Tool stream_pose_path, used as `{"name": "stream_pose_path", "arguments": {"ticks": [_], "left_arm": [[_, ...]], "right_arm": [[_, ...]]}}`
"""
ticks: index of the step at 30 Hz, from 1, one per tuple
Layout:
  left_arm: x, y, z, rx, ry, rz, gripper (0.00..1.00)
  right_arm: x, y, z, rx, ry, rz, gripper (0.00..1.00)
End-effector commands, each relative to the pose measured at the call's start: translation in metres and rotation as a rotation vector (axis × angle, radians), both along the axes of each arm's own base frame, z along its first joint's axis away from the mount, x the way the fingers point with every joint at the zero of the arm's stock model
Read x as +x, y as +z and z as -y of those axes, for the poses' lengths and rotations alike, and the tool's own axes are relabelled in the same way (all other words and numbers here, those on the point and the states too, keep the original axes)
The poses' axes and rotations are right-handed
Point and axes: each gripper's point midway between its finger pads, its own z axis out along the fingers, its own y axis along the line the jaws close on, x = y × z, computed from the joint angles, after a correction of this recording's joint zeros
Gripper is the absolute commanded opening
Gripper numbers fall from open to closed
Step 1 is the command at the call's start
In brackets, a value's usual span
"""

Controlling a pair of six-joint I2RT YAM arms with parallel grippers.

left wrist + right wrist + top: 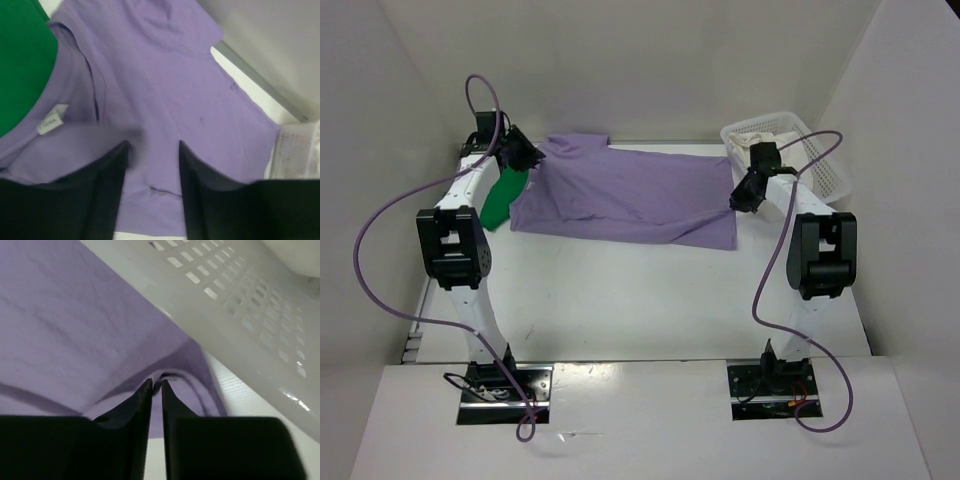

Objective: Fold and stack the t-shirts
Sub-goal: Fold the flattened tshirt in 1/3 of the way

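We see the purple shirt (630, 200) stretched arm to arm — left pincer (153, 146) open over its collar (92, 85), right pincer (156, 382) barely parted at its hem (176, 376), grip unclear.

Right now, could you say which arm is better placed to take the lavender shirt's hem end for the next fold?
Right, probably. The right gripper sits at the hem edge of the lavender shirt, beside the basket; the left gripper hovers over the collar end by the green shirt.
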Motion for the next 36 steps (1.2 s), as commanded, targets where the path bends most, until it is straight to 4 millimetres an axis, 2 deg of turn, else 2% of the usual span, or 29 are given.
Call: {"name": "stream_pose_path", "arguments": {"ticks": [1, 2, 4, 5, 6, 7, 8, 9, 10, 11, 12, 13, 14, 15, 16, 17, 18, 20, 21, 22, 24, 25, 26, 29, 30, 36], "left_arm": [[0.013, 0.007, 0.003, 0.05, -0.049, 0.044, 0.57], [0.011, 0.006, 0.005, 0.05, -0.067, 0.038, 0.64], [0.004, 0.017, 0.012, 0.071, -0.102, 0.054, 0.71], [-0.004, 0.04, 0.008, 0.097, -0.089, 0.094, 0.72], [-0.016, 0.031, 0.007, 0.104, -0.078, 0.072, 0.72], [-0.03, 0.058, 0.002, 0.136, -0.058, 0.123, 0.72], [-0.04, 0.062, 0.001, 0.143, -0.049, 0.129, 0.72], [-0.05, 0.063, 0.002, 0.143, -0.048, 0.133, 0.72], [-0.073, 0.058, 0.001, 0.15, -0.038, 0.121, 0.68], [-0.085, 0.05, 0.002, 0.149, -0.038, 0.11, 0.64], [-0.096, 0.042, 0.003, 0.139, -0.033, 0.095, 0.59], [-0.108, 0.03, 0.004, 0.129, -0.03, 0.067, 0.46], [-0.13, 0.005, 0.008, 0.112, -0.035, 0.016, 0.4], [-0.139, -0.008, 0.0, 0.086, -0.008, -0.014, 0.33], [-0.149, -0.022, -0.004, 0.059, 0.011, -0.051, 0.27], [-0.153, -0.03, -0.005, 0.014, 0.006, -0.058, 0.24], [-0.163, -0.047, -0.017, -0.023, 0.044, -0.096, 0.23], [-0.162, -0.053, -0.02, -0.044, 0.056, -0.101, 0.26], [-0.163, -0.059, -0.026, -0.047, 0.07, -0.111, 0.32], [-0.161, -0.066, -0.026, -0.058, 0.077, -0.126, 0.42], [-0.157, -0.07, -0.027, -0.059, 0.077, -0.131, 0.46], [-0.155, -0.078, -0.029, -0.063, 0.098, -0.148, 0.48], [-0.155, -0.083, -0.033, -0.076, 0.118, -0.163, 0.54], [-0.153, -0.098, -0.037, -0.072, 0.144, -0.194, 0.54], [-0.151, -0.1, -0.042, -0.079, 0.159, -0.192, 0.54], [-0.144, -0.12, -0.063, -0.067, 0.217, -0.235, 0.53]], "right_arm": [[0.017, 0.022, -0.005, -0.037, 0.004, 0.081, 0.24], [0.016, 0.028, -0.011, -0.036, 0.016, 0.095, 0.28], [0.013, 0.038, -0.017, -0.034, 0.03, 0.109, 0.34], [0.012, 0.054, -0.023, -0.031, 0.041, 0.144, 0.36], [0.009, 0.06, -0.023, -0.031, 0.041, 0.157, 0.38], [0.006, 0.065, -0.022, -0.03, 0.041, 0.167, 0.39], [0.002, 0.081, -0.022, -0.027, 0.04, 0.201, 0.41], [-0.007, 0.077, -0.024, -0.016, 0.05, 0.188, 0.41], [-0.013, 0.078, -0.025, -0.008, 0.057, 0.188, 0.32], [-0.017, 0.078, -0.028, 0.012, 0.057, 0.196, 0.21], [-0.035, 0.068, -0.034, 0.052, 0.073, 0.174, 0.12], [-0.043, 0.062, -0.038, 0.087, 0.06, 0.164, 0.04], [-0.048, 0.057, -0.045, 0.107, 0.07, 0.171, 0.0], [-0.066, 0.037, -0.047, 0.132, 0.072, 0.126, 0.0], [-0.072, 0.027, -0.049, 0.153, 0.056, 0.104, 0.0], [-0.078, 0.018, -0.049, 0.152, 0.055, 0.087, 0.0], [-0.085, 0.006, -0.048, 0.158, 0.042, 0.065, 0.0], [-0.091, -0.005, -0.044, 0.15, 0.01, 0.046, 0.12], [-0.092, -0.014, -0.043, 0.147, -0.009, 0.03, 0.23], [-0.089, -0.016, -0.04, 0.135, -0.028, 0.032, 0.29], [-0.089, -0.024, -0.041, 0.154, -0.059, 0.024, 0.38], [-0.089, -0.03, -0.037, 0.158, -0.077, 0.015, 0.43], [-0.087, -0.033, -0.035, 0.15, -0.097, 0.016, 0.45], [-0.082, -0.034, -0.034, 0.165, -0.134, 0.025, 0.46], [-0.085, -0.041, -0.032, 0.157, -0.158, 0.008, 0.46], [-0.088, -0.045, -0.022, 0.146, -0.221, 0.01, 0.47]]}}
